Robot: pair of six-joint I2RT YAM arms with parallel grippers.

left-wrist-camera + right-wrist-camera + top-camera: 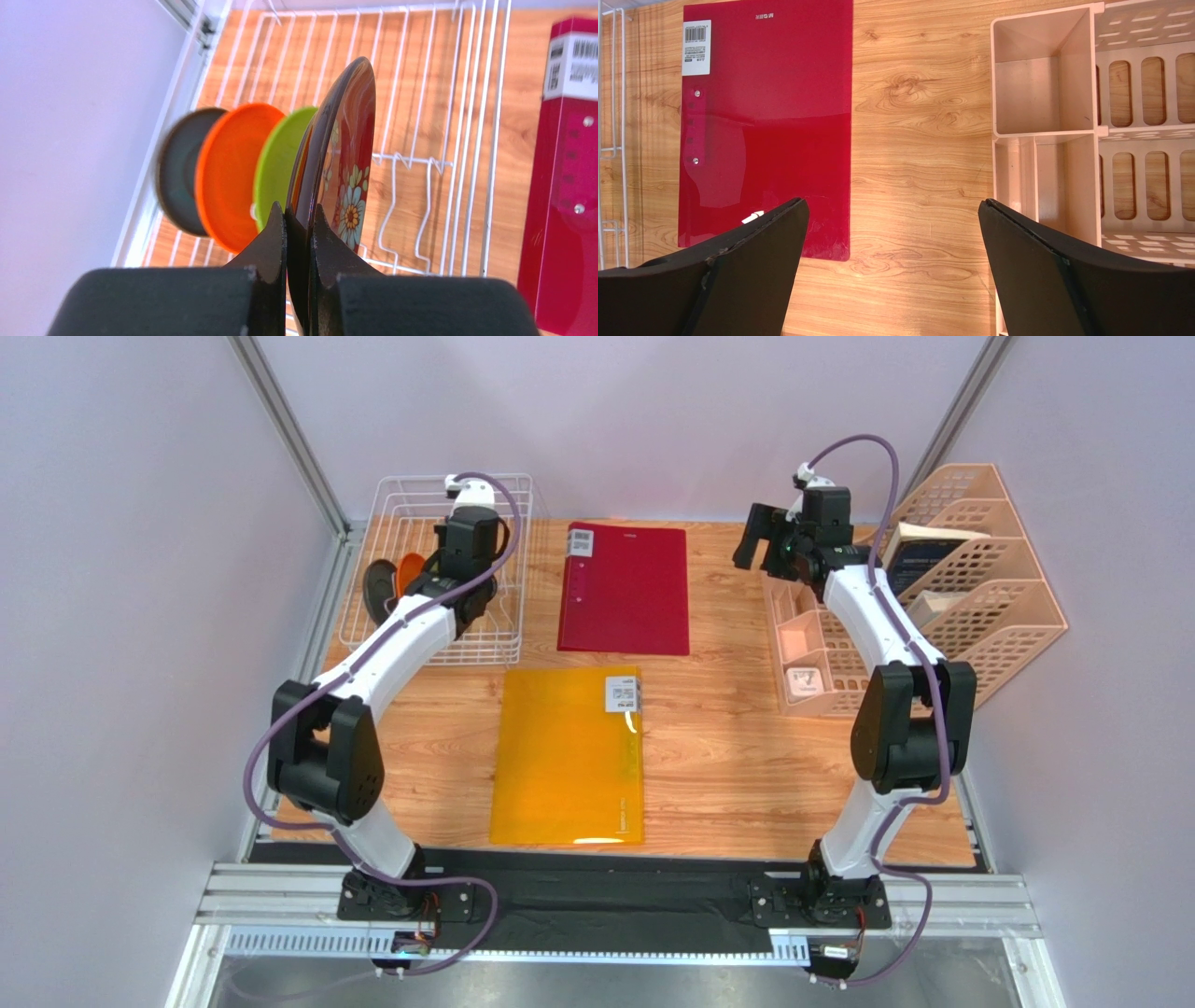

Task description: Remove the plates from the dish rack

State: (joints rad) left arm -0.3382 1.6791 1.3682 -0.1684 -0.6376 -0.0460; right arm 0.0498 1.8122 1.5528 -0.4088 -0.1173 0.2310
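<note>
Wood-grain laminate covers the worktop (730,756), and everything the task needs sits at its far left corner. That is where the dish rack (414,511) stands, a white basket of thin wire with looped upright tines inside. The left arm reaches into it. The right arm is well apart on the other side, near the peach slotted organiser (968,574). A glossy red folder (626,588) and a yellow folder (568,756) lie flat between the two arms.

Three of the four plates stand on edge in the rack in a row and the left gripper has lifted the fourth off its place, their faces roughly parallel. From the left wrist they run left to right: the dark teal-grey plate (179,168), which is blurred, then the matte orange plate (228,175), the lime green plate (281,161), and the dark red floral plate (347,140), which is glossy and reflective.

The left gripper (298,231) is clamped narrow on the rim of the floral plate, one black finger against each face. The plate's disc runs straight on from the fingers, over the rack. The green plate is just beside it on the side of the other plates. On its other side are only bare tines and wire floor.

I judge that the coming move depends on keeping the lift in the plate's own plane, edge-first, so it clears the tines without tipping into the green plate. Its slick glaze and thin rim could let it swing in the pinch.

The right gripper (892,203) hangs wide apart over bare wood, holding nothing.
</note>
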